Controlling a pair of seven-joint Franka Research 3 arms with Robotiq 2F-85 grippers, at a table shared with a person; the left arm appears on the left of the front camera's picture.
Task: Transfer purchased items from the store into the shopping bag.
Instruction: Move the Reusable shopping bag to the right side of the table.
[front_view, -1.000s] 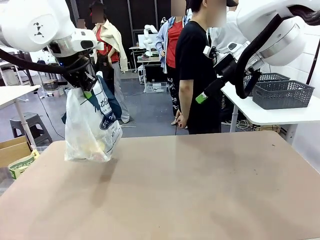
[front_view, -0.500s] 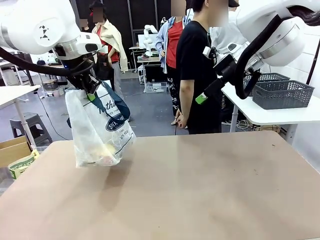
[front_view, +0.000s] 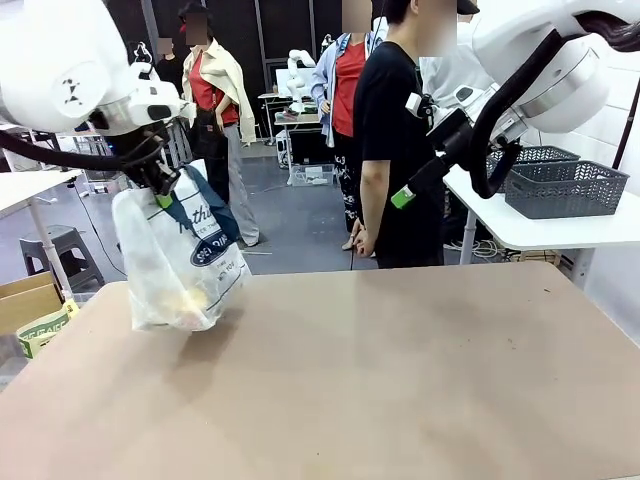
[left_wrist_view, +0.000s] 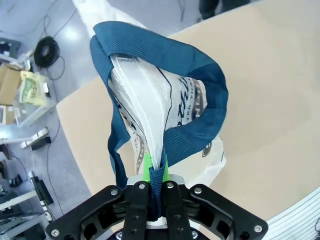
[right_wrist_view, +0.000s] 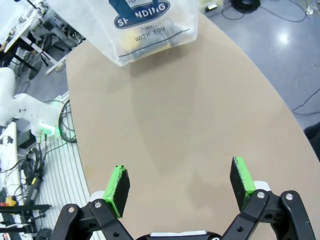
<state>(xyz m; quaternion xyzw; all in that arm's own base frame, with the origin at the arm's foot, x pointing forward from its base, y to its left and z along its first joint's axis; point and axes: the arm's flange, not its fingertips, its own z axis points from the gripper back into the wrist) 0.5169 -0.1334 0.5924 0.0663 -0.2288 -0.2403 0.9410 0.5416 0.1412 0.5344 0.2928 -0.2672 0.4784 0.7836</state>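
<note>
The shopping bag (front_view: 183, 262), whitish plastic with navy lettering, hangs by a navy strap (left_wrist_view: 160, 55) from my left gripper (front_view: 160, 192) over the table's far left corner. In the left wrist view, my left gripper (left_wrist_view: 154, 189) is shut on that strap. Yellow purchased items (front_view: 180, 300) show dimly through the bag's bottom; whether the bag touches the table I cannot tell. My right gripper (front_view: 404, 194) is held high at the centre right, open and holding nothing. In its own view my right gripper (right_wrist_view: 180, 181) looks down on bare table, with the bag (right_wrist_view: 145, 25) at the top edge. The dark grey mesh basket (front_view: 566, 188) stands on a white side table.
The brown table (front_view: 400, 380) spreads bare in front and to the right of the bag. A person in black (front_view: 390, 150) stands at the far edge. The white side table (front_view: 560, 232) at the right carries a second mesh basket (front_view: 540, 155). A cardboard box (front_view: 25, 300) sits on the floor at left.
The left gripper swung the hanging bag to the right, then back to the left. The right arm has not moved.
</note>
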